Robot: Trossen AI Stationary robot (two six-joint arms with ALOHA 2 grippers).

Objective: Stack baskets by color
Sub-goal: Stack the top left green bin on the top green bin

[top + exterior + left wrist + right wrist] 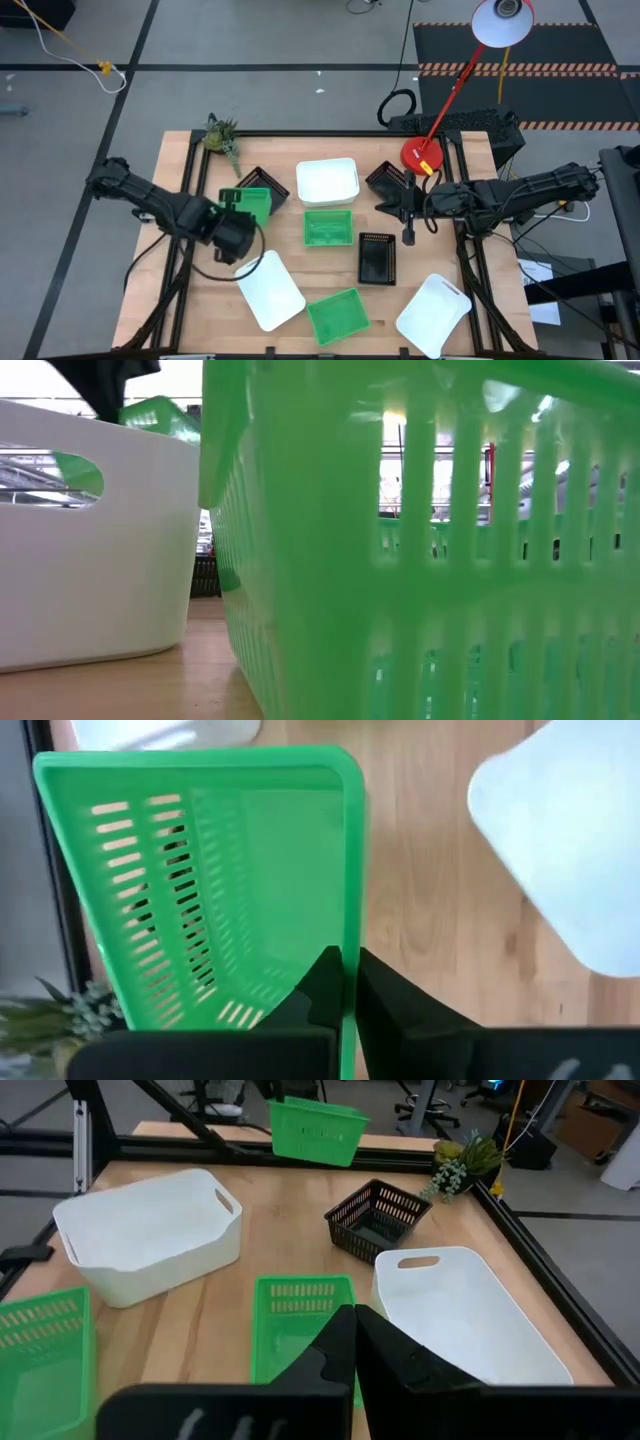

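Green plastic fills the left wrist view: the left gripper (348, 982) has its fingers clamped on the rim of a green basket (247, 203), held raised over the left side of the wooden table (290, 320), beside a black basket (262, 184) and a small plant (222, 138). The right gripper (408, 236) hangs over the table's right part with fingers pressed together, holding nothing, near the red lamp base (421, 155). The other baskets lie scattered unstacked: white ones (327, 181), green ones (328, 227) and black ones (377, 258).
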